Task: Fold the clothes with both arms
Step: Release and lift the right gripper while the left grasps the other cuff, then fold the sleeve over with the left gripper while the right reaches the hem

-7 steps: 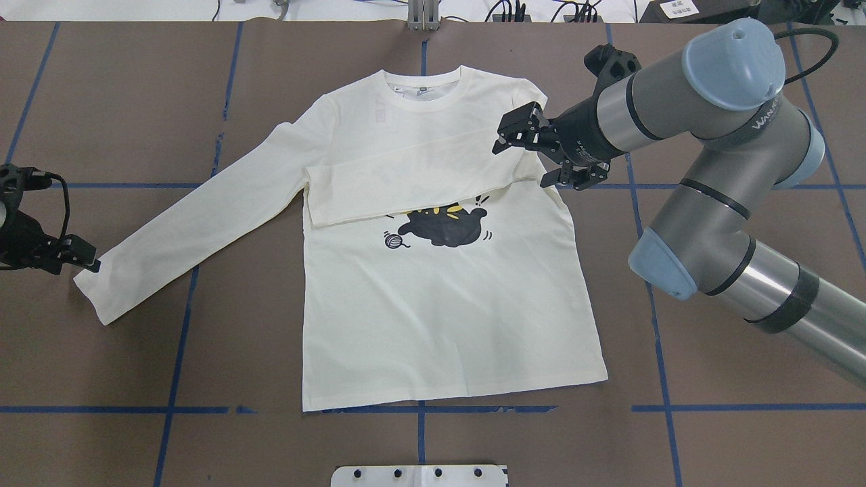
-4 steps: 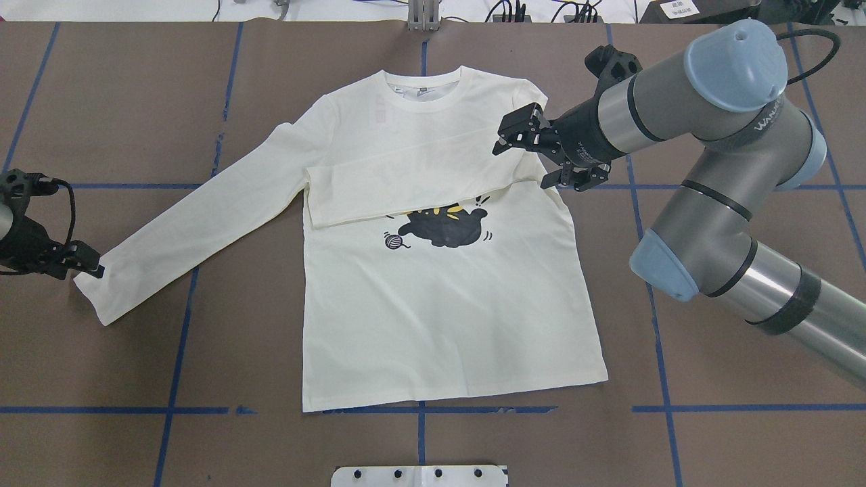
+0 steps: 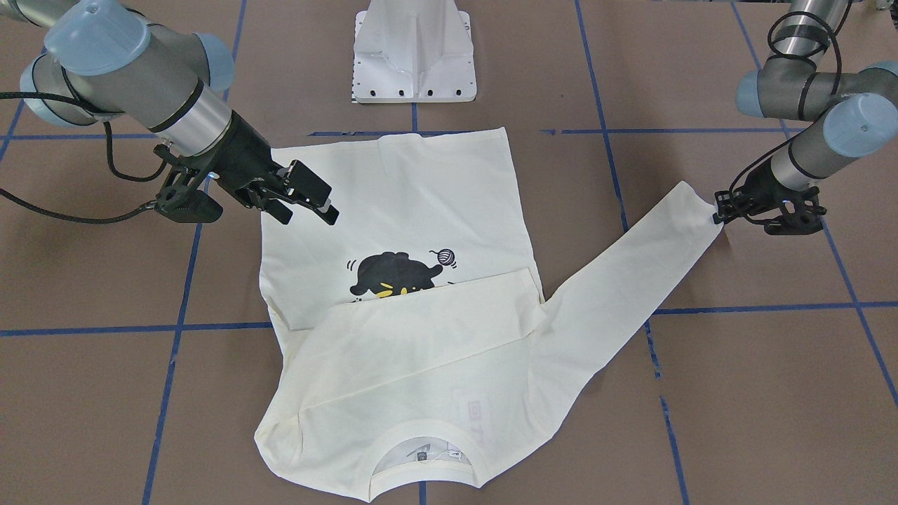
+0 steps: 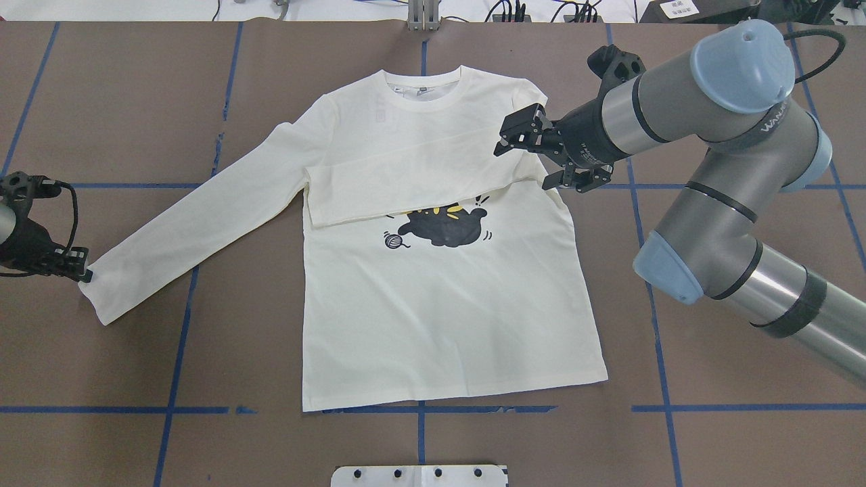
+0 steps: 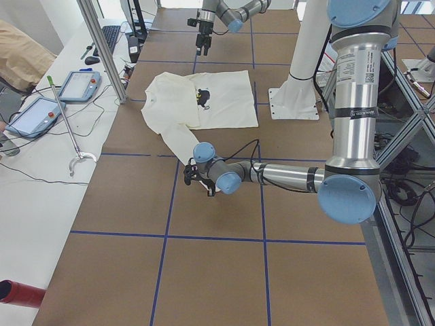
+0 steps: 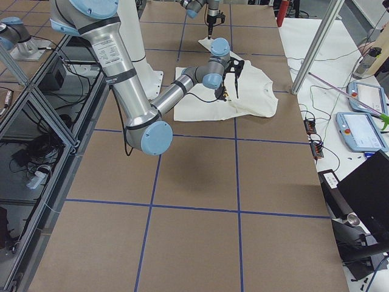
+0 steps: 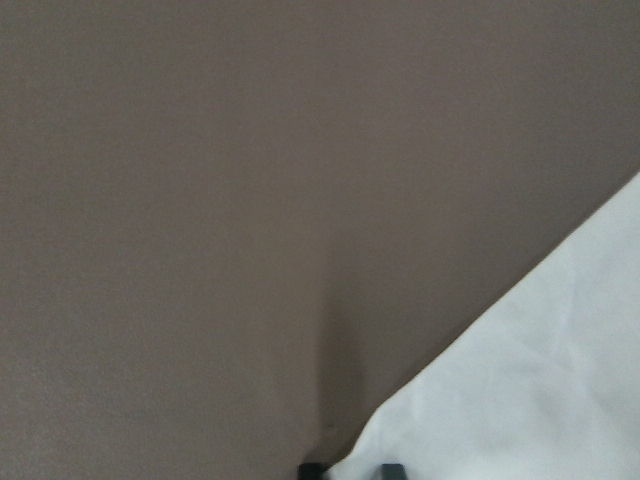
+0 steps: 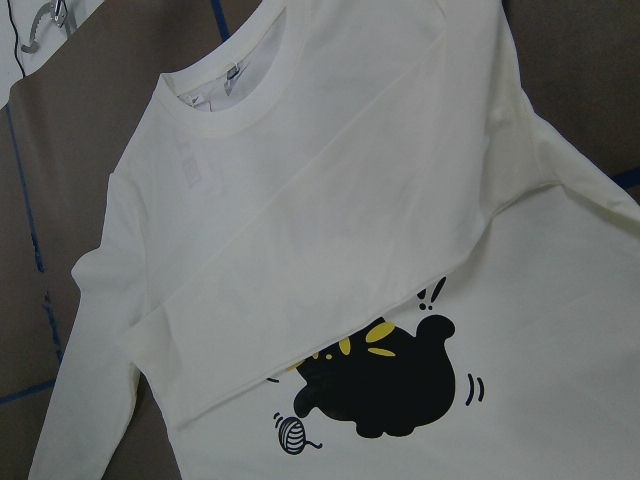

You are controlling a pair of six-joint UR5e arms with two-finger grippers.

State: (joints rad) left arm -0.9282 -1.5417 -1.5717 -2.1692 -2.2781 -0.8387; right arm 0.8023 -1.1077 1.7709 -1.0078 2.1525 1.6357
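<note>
Shirt (image 4: 440, 318) meets the left gripper (image 4: 80, 265) at its left cuff, the corner between the jaws; whether they pinch it is unclear. The right gripper (image 4: 531, 162) hangs, jaws spread wide, above the right sleeve's fold. That sleeve crosses the chest; the body lies flat on the table (image 4: 135, 101), collar far.

Brown table (image 4: 101, 101) with blue tape grid (image 4: 101, 409), white side bench (image 5: 27, 224), aluminium posts (image 5: 100, 47)
</note>
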